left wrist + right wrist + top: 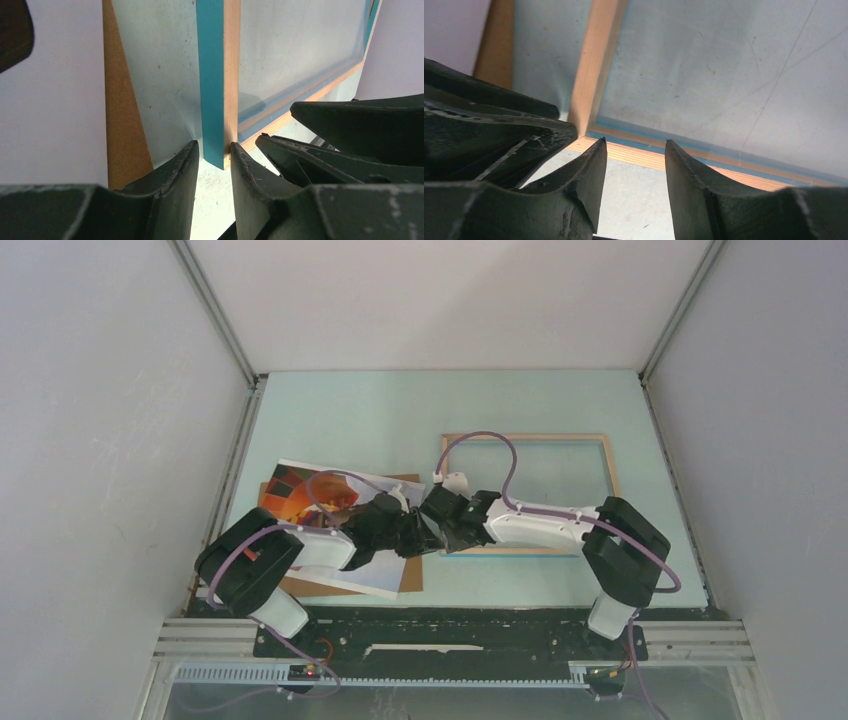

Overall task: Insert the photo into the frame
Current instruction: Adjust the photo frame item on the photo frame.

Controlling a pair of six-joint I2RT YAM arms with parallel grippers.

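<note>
While the frame lies wood-side up right of centre, the left gripper straddles its near left corner, jaws parted; the right gripper gapes empty over the near rail just beside; the photo lies left, on a brown board.

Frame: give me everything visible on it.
The frame is a thin rectangle, light wood facing up, blue on its outer edges and inner lip, seemingly glazed. It lies flat on the table, right of centre. The left claw straddles its near-left corner, contact unclear; the right claw hovers open beside it.
</note>
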